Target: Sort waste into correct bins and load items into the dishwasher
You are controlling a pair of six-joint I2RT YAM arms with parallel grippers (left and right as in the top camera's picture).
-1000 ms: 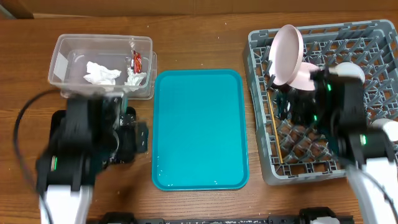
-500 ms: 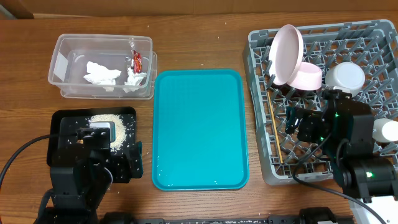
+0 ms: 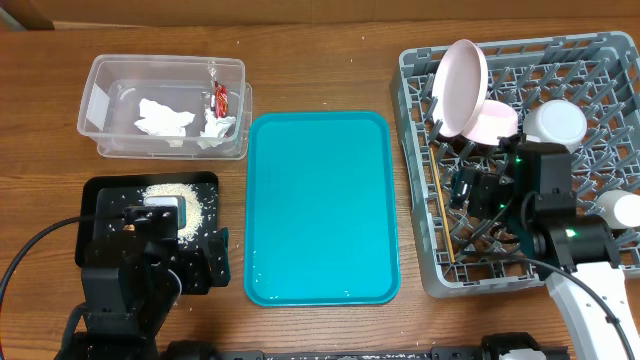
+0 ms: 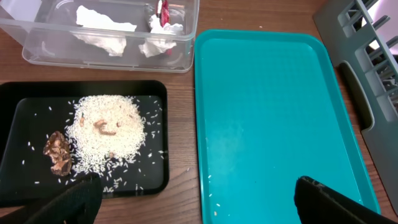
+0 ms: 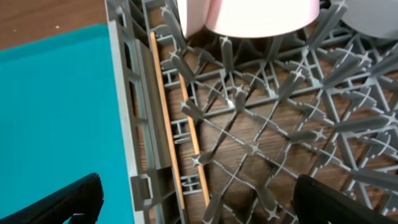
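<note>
The left jaws are held wide open with nothing between them, above the near part of the bench (image 3: 320,60), where the black tray (image 4: 22,118) and the teal serving tray (image 4: 273,112) lie side by side. A heap of white rice (image 4: 109,134) and brown food scraps (image 4: 59,152) is seen in the black tray, and loose grains are scattered round it. At the far left, crumpled tissue (image 4: 102,31) and the red wrapper (image 4: 163,11) are contained in the clear tub (image 4: 37,53). On the right, a pale pink bowl (image 3: 462,88) is stood on edge in the grey dish rack (image 3: 590,60), with a second pink bowl (image 3: 497,122) just beside it and a white cup (image 3: 556,124) to its right. The right jaws are likewise spread open and empty, above the rack's left side, where the chopsticks (image 5: 163,118) are laid along the left wall.
</note>
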